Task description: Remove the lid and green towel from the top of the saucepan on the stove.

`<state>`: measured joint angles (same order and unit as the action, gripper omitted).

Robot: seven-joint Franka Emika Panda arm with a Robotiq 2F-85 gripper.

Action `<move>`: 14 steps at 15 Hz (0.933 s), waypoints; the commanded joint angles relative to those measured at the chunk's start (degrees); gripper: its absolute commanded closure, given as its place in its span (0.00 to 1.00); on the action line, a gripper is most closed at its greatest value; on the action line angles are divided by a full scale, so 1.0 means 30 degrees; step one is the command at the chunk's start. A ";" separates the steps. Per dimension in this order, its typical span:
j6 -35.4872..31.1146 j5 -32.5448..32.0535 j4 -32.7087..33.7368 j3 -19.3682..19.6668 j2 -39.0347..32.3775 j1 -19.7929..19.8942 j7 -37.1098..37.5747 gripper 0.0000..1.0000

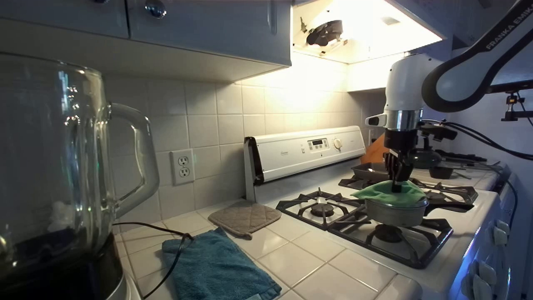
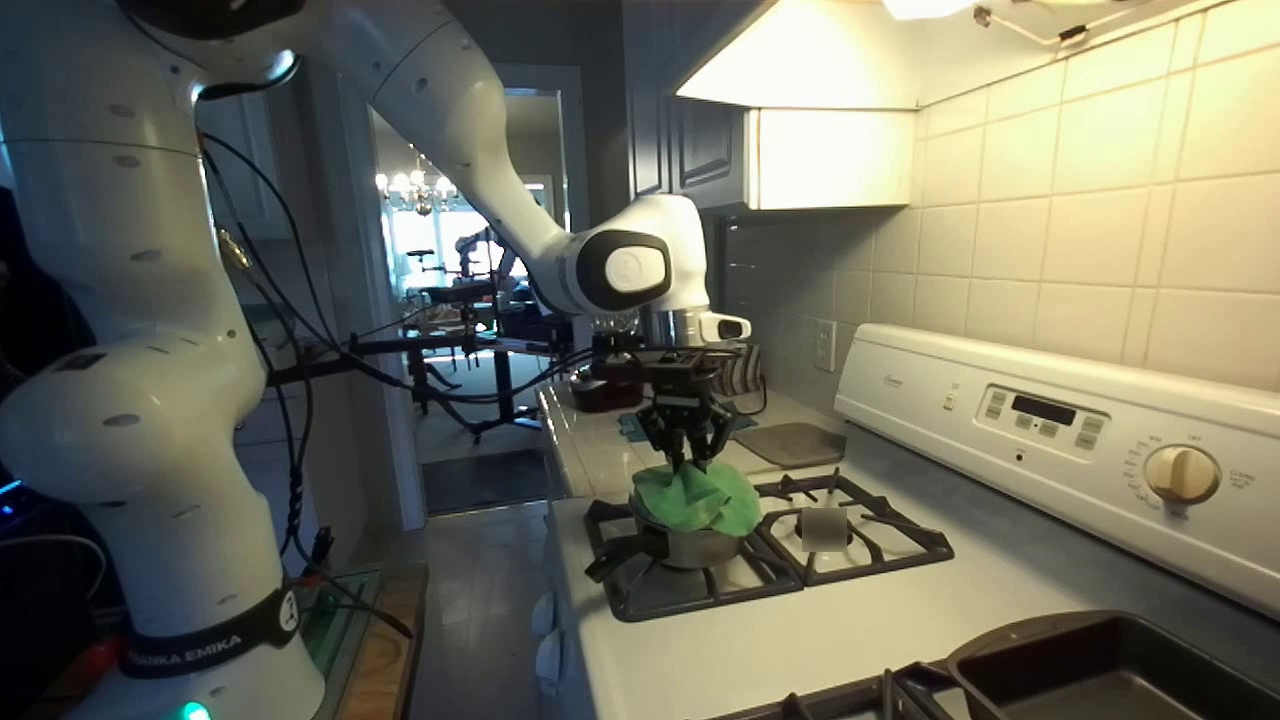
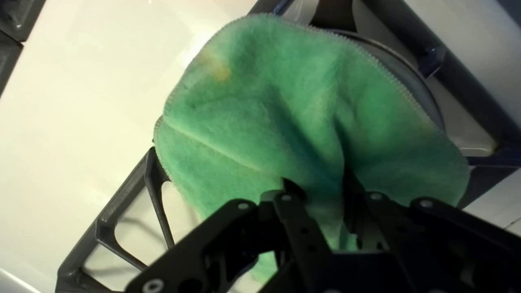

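Lit tiled wall (image 2: 1060, 235); chandelier (image 2: 422, 190), apparently, beyond doorway (image 2: 572, 140).

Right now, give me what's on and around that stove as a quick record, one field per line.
Saucepan: on a front burner grate, black handle jutting out
Green towel: draped over most of the saucepan's top
Gripper: down at the green towel, fabric between its jaws; it is gripping
Lid: cannot be made out
Elsewhere on the stove: dark baking pan
Counter: gray quilted potholder, folded blue towel
Nearby: glass blender jar

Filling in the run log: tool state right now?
Tool: astride the bunched green towel; clamped on it.
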<state>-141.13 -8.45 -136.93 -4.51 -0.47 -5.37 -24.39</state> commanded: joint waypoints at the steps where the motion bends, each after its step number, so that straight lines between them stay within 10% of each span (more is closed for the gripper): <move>1: 0.0014 -0.0528 -0.0014 -0.0273 0.0576 -0.0145 0.0602 0.93; 14: 0.0052 -0.1814 0.0242 -0.0694 0.1130 -0.0416 0.0856 0.93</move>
<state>-141.14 -10.58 -136.12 -5.71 1.09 -5.76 -23.61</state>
